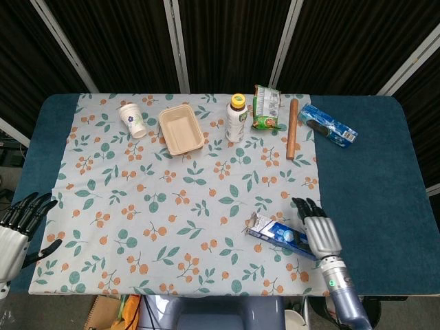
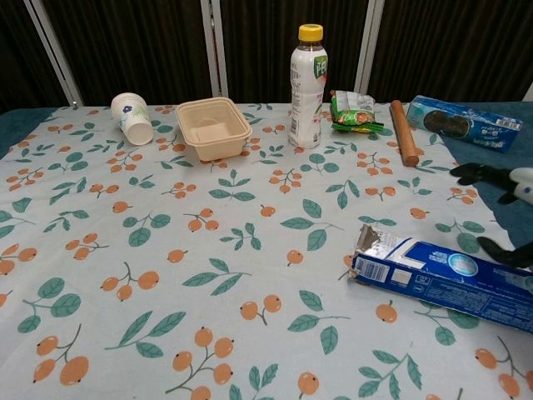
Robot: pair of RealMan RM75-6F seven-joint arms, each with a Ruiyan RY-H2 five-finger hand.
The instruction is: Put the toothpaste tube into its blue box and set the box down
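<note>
The blue toothpaste box (image 1: 278, 234) (image 2: 441, 275) lies flat on the floral cloth near the front right, its torn-open flap end pointing left. No toothpaste tube shows outside the box, and I cannot see into it. My right hand (image 1: 318, 230) (image 2: 510, 179) is just to the right of the box with its fingers spread, holding nothing and clear of the carton. At the front-left table edge my left hand (image 1: 17, 230) hovers with its fingers apart and empty; the chest view does not show it.
Along the back stand a paper cup (image 1: 131, 119), a beige tray (image 1: 181, 129), a drink bottle (image 1: 236, 118), a green snack bag (image 1: 267, 108), a wooden rolling pin (image 1: 293, 128) and a blue cookie pack (image 1: 328, 124).
</note>
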